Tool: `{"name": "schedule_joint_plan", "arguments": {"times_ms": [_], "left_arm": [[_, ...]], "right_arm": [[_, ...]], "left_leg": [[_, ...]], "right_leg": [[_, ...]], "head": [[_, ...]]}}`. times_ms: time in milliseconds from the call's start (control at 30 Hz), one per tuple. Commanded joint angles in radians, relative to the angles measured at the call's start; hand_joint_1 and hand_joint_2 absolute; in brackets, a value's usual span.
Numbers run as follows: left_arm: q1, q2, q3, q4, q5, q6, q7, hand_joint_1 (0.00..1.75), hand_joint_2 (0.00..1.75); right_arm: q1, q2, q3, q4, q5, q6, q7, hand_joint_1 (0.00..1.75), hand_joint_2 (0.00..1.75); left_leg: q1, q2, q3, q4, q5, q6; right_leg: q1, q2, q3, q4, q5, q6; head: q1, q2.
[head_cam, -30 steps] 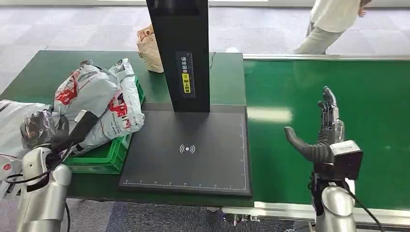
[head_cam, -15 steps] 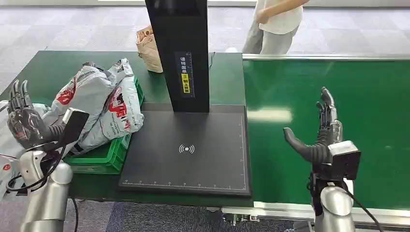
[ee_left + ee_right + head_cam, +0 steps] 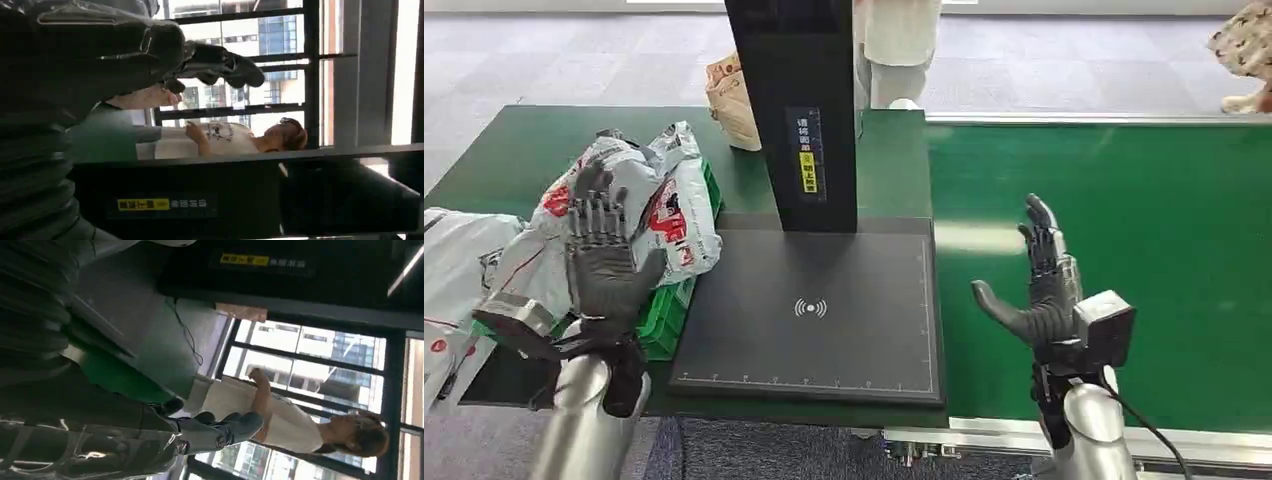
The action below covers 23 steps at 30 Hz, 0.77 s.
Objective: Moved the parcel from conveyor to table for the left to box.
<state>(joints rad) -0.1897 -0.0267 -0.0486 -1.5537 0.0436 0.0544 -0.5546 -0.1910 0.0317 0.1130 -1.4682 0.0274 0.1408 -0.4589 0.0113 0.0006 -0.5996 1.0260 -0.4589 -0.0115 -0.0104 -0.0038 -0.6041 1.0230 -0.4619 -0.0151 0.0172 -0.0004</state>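
Note:
Grey-and-white parcels (image 3: 659, 195) with red print lie heaped in a green crate (image 3: 659, 325) at the table's left. My left hand (image 3: 604, 255) is raised in front of that heap, fingers spread upward, holding nothing. Its dark fingers (image 3: 220, 65) also show in the left wrist view, apart and bare. My right hand (image 3: 1039, 290) stands upright over the near left part of the green conveyor belt (image 3: 1144, 210), thumb out, fingers (image 3: 215, 427) apart and holding nothing.
A black scan plate (image 3: 814, 310) with a tall black column (image 3: 794, 110) sits between crate and belt. A brown paper bag (image 3: 732, 100) stands behind the crate. Another parcel (image 3: 454, 270) hangs off the table's left edge. A person (image 3: 899, 50) stands behind the column.
My left hand has risen and swung right, from the table's left edge to in front of the crate. The right hand shifted slightly left. The person walked left behind the column.

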Motion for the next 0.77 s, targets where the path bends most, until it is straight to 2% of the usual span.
{"name": "schedule_joint_plan", "arguments": {"times_ms": [33, 300, 767], "left_arm": [[-0.044, -0.044, -0.222, 0.337, 0.128, -0.112, 0.082, 0.0, 1.75], [-0.07, -0.042, -0.256, 0.42, 0.129, -0.105, 0.114, 0.0, 1.75], [-0.14, -0.048, -0.251, 0.441, 0.137, -0.114, 0.131, 0.0, 1.75]], "right_arm": [[-0.062, -0.021, 0.139, 0.217, -0.036, 0.035, 0.026, 0.0, 1.75], [-0.08, -0.01, 0.172, 0.252, -0.043, 0.025, 0.031, 0.0, 1.75], [-0.116, -0.003, 0.165, 0.262, -0.037, 0.014, 0.04, 0.0, 1.75]], "left_leg": [[-0.001, -0.002, 0.005, -0.003, 0.001, 0.001], [0.0, -0.001, 0.005, -0.004, 0.001, 0.001], [0.0, -0.001, 0.003, -0.002, 0.0, 0.001]], "right_leg": [[-0.001, -0.002, 0.006, -0.003, 0.0, 0.0], [0.0, 0.0, 0.005, -0.004, 0.001, 0.0], [0.001, -0.001, 0.003, -0.003, 0.0, 0.0]], "head": [[0.0, 0.0], [0.0, 0.0], [0.0, 0.0]]}}
